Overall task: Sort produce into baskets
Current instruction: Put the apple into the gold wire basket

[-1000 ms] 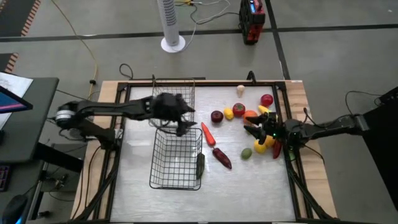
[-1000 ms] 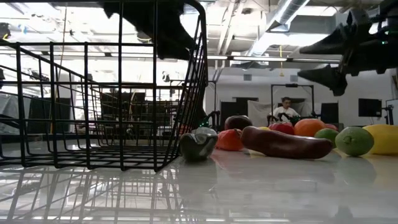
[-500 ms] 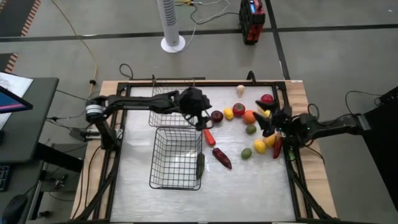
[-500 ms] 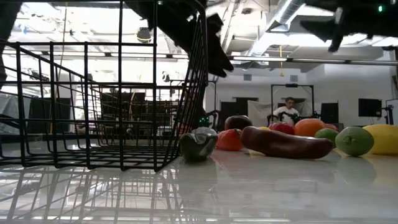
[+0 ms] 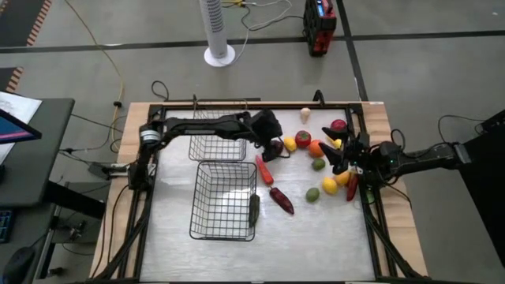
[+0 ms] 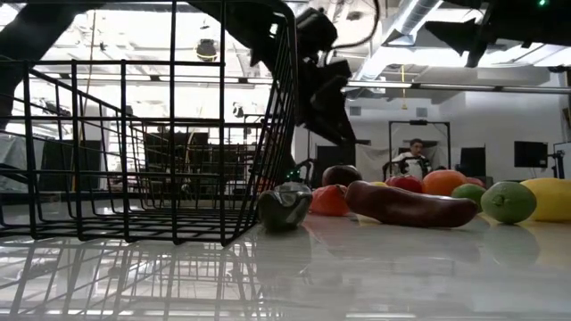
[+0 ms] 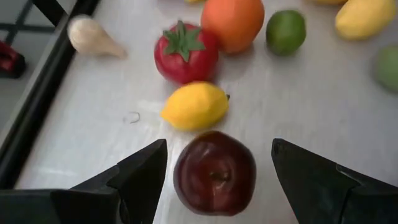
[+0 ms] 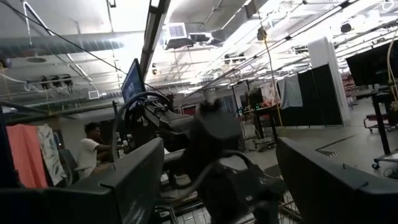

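My left gripper [image 5: 273,139] is open and hangs over a dark red apple [image 7: 214,172] that rests on the table beside a yellow lemon [image 7: 194,106]. Its two fingers stand on either side of the apple without touching it. In the low view, the left gripper [image 6: 328,102] is well above the table. My right gripper [image 5: 336,149] is open and empty, raised over the produce at the table's right. Two wire baskets stand at the left, one far [image 5: 207,156] and one near [image 5: 197,221].
A tomato [image 7: 186,52], an orange [image 7: 232,22] and a lime [image 7: 285,30] lie just beyond the apple. A carrot [image 5: 263,170], a long dark red piece [image 5: 282,199] and a green piece [image 5: 313,194] lie mid-table. A dark green piece [image 5: 254,207] lies against the near basket. Yellow and red pieces [image 5: 341,180] lie under the right arm.
My left gripper has swung from over the far basket toward the table's right, and has come down to hang over the dark red apple. My right gripper has risen and gone a little toward the far edge, and has kept still for the last half second.
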You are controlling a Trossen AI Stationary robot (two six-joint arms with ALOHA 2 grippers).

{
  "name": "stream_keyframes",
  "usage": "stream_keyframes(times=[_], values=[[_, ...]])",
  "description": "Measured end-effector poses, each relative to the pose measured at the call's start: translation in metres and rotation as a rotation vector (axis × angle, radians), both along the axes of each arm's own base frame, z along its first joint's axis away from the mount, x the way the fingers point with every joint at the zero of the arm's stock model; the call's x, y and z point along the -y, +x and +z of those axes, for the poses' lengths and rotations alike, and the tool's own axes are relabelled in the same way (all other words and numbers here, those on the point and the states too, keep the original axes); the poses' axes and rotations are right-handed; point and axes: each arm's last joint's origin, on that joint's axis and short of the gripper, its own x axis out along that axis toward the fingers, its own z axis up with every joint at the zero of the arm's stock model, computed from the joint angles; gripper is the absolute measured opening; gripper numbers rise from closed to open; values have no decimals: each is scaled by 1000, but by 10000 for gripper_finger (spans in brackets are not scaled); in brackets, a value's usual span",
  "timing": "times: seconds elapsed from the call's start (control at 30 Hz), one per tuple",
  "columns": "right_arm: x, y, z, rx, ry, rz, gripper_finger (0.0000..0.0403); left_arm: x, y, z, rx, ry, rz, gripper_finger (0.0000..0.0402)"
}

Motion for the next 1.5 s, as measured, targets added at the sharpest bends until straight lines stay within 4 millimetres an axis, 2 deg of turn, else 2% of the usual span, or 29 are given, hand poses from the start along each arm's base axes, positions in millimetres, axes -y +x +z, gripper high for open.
stream_keyframes(times=[0.17,0.37,0.67,0.8,0.93,1.3,1.5], values=[[0,-1,0,-9,-26,-12,337,-3,11,-10,-38,1,-11,279],[0,-1,0,-18,-48,-23,337,-5,15,-16,-39,30,7,284],[0,-1,2,-6,-61,-30,337,-2,19,-14,-6,69,6,359],[0,-1,2,-6,-61,-30,337,-1,21,-32,-69,69,14,378],[0,-1,4,-12,-62,-28,337,-1,23,-43,-98,77,24,378],[0,-1,3,-18,-62,-24,337,-1,21,-54,-169,94,20,366],[0,-1,3,-16,-62,-25,337,-1,20,-55,-198,122,-14,327]])
